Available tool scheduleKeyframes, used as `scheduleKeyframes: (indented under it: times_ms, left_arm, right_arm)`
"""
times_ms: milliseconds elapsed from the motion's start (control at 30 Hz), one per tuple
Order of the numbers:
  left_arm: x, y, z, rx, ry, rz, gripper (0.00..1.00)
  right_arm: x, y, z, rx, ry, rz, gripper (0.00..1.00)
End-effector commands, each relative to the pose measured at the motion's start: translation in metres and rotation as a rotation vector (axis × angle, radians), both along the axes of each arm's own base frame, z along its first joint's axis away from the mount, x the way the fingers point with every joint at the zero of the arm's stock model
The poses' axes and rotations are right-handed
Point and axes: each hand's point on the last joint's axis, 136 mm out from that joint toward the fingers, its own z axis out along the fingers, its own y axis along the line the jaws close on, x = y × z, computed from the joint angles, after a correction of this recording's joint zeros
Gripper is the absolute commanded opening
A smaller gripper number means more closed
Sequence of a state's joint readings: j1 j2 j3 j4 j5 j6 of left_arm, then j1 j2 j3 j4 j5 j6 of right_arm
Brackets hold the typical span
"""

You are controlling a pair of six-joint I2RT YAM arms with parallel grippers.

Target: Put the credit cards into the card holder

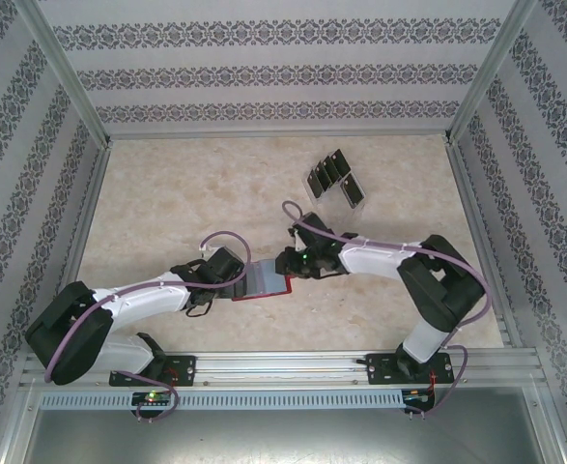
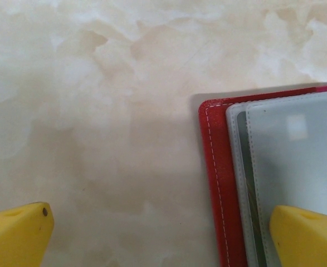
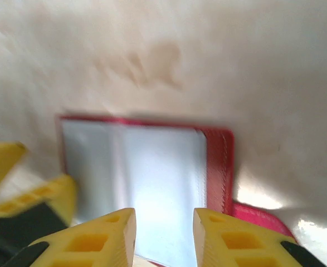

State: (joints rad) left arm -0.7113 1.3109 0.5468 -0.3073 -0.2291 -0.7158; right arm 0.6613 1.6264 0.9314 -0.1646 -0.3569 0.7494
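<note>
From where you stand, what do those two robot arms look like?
Both the left arm and right arm have glossy white shells between chunky black joints, with a purple cable looping along each. Their bases are black. The jaws are bright yellow wedges, the right ones with square hollows.

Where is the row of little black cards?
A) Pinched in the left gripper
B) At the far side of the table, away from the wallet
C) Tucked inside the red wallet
B: the credit cards stand in a row at the far side of the table, well apart from the open card holder.
</note>
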Motion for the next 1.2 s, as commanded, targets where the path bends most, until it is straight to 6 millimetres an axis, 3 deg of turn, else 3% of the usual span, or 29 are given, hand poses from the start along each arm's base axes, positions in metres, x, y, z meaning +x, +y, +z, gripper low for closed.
scheduleKeyframes:
  times_ms: [0, 267, 433, 567, 1167]
  left_arm:
    - [-0.009, 0.013, -0.004, 0.026, 0.026, 0.018, 1.00]
    - [-0.007, 0.008, 0.007, -0.003, 0.006, 0.006, 1.00]
    - [-0.005, 0.004, 0.014, -0.024, -0.007, -0.002, 1.00]
    - [-0.001, -0.001, 0.022, -0.043, -0.023, -0.011, 1.00]
    - [0.010, -0.010, 0.050, -0.081, -0.073, -0.017, 1.00]
  right_arm:
    - [0.036, -0.020, 0.057, -0.034, -0.161, -0.022, 0.40]
    - [0.108, -0.100, 0.099, -0.307, -0.342, -0.125, 0.46]
    - [0.131, -0.129, 0.109, -0.456, -0.404, -0.127, 0.45]
    - [0.145, -0.121, 0.101, -0.465, -0.410, -0.069, 0.44]
    - [0.211, -0.108, 0.032, -0.615, -0.329, 0.024, 0.36]
